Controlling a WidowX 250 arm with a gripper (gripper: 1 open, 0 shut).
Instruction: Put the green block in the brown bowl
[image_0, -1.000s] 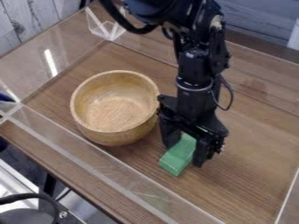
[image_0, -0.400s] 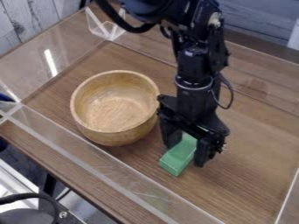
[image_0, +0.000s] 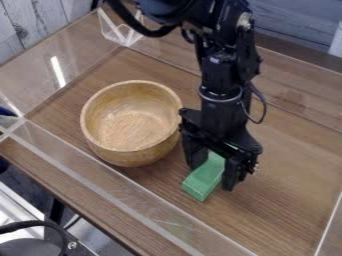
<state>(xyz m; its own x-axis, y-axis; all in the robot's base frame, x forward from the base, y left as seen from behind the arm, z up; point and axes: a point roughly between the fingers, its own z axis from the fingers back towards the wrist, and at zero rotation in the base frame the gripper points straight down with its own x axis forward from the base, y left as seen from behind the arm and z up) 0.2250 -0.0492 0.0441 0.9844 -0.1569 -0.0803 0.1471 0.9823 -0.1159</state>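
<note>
While end effector (image_0: 219, 167) straddles green block (image_0: 206, 180) | fingers spread

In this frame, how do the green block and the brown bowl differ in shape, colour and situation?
The green block is a flat-sided, solid bright green piece; the brown bowl is round, hollow, light tan wood with visible grain. The block is much smaller than the bowl. The block lies between the open fingers of the gripper, while the bowl stands apart, to the gripper's left in the picture, with nothing inside. Both rest on the wooden table.
</note>
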